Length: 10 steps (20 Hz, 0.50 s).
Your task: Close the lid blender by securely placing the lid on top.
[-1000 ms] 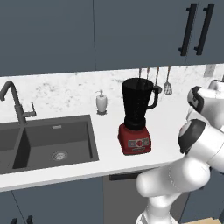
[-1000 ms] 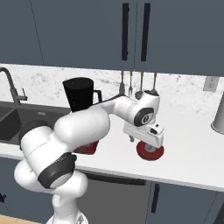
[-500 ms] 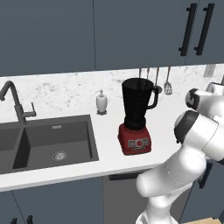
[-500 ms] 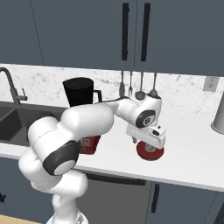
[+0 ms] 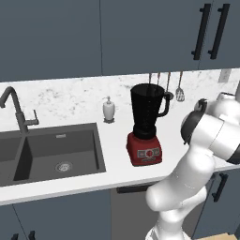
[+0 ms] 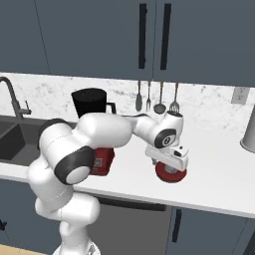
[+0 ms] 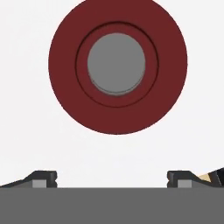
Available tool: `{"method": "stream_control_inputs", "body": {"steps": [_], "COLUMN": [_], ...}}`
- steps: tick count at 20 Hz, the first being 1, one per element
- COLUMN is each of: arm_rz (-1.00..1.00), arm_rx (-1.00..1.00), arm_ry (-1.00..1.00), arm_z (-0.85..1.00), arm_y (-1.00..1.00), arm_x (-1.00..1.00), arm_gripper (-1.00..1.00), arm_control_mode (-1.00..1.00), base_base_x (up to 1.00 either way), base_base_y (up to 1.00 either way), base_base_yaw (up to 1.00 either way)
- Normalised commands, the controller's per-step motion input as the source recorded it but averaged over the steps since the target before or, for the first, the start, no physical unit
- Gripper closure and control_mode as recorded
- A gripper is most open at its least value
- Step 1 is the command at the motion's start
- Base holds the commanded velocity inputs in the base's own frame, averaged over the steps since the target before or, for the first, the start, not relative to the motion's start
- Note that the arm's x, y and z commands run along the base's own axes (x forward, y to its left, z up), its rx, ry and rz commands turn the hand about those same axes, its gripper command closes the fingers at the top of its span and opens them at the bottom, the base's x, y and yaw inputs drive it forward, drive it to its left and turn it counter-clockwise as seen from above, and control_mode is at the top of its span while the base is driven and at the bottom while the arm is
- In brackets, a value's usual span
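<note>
The lid [image 7: 117, 65], a round red disc with a grey centre, lies flat on the white counter directly below my hand. My gripper [image 7: 112, 179] is open, its two dark fingertips [image 7: 43, 177] set wide apart and short of the lid, nothing between them. From the right base, my gripper [image 6: 169, 163] hangs just over the lid [image 6: 172, 174] near the counter's front edge. The blender [image 5: 147, 117], a dark jar with a side handle on a red base, stands uncovered to the left of the lid. My arm hides part of the blender [image 6: 91, 103].
A white soap dispenser [image 5: 108, 109] stands by the back wall, and a dark sink [image 5: 51, 150] with a tap [image 5: 14, 108] lies further left. Utensils [image 6: 155, 97] hang on the wall behind the lid. A grey vessel [image 6: 248, 130] stands at the far right.
The arm's elbow has swung and the hand has sunk slightly toward the lid. The jaws stay open; lid and blender have not moved.
</note>
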Motion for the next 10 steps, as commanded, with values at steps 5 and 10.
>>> {"method": "stream_control_inputs", "body": {"steps": [5,10], "arm_rz": [0.0,0.0], "arm_rx": [-0.01,0.0], "arm_ry": [0.0,0.0], "arm_z": [-0.22,-0.14], "arm_y": [-0.12,-0.23], "arm_x": [0.19,0.13], "arm_gripper": [-1.0,-1.0], "arm_control_mode": [-1.0,-1.0], "base_base_x": [0.0,0.0], "base_base_y": [0.0,0.0], "base_base_yaw": [0.0,0.0]}}
